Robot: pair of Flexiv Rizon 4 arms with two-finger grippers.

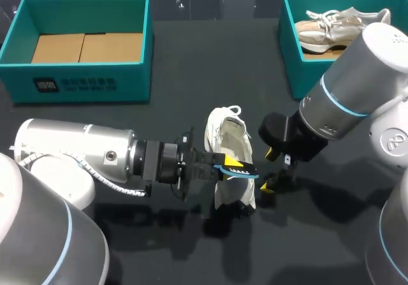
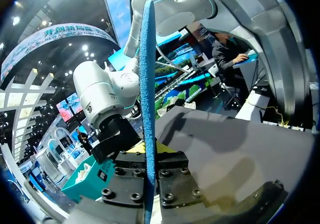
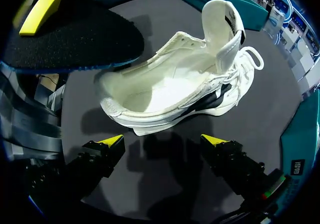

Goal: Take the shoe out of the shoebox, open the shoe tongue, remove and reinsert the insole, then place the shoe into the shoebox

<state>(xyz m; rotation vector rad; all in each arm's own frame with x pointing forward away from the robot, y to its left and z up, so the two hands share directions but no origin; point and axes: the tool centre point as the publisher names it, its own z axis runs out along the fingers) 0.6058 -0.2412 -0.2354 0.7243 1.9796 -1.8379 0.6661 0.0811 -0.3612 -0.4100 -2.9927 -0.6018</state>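
Note:
A white shoe (image 1: 231,138) lies on the dark table between my two grippers, with its tongue (image 3: 225,33) pulled up and its inside bare (image 3: 165,91). My left gripper (image 1: 224,167) is shut on a flat insole (image 1: 241,170), black on top with a blue edge, and holds it just above the shoe's heel end. In the left wrist view the insole (image 2: 147,83) stands edge-on between the fingers. My right gripper (image 3: 164,141) is open, low over the table beside the shoe's sole, touching nothing; in the head view it (image 1: 271,168) is right of the shoe.
A teal shoebox (image 1: 80,81) with a bare cardboard floor stands at the back left. A second teal shoebox (image 1: 292,55) at the back right holds another pale shoe (image 1: 338,27). Bare table (image 1: 191,62) lies between the boxes.

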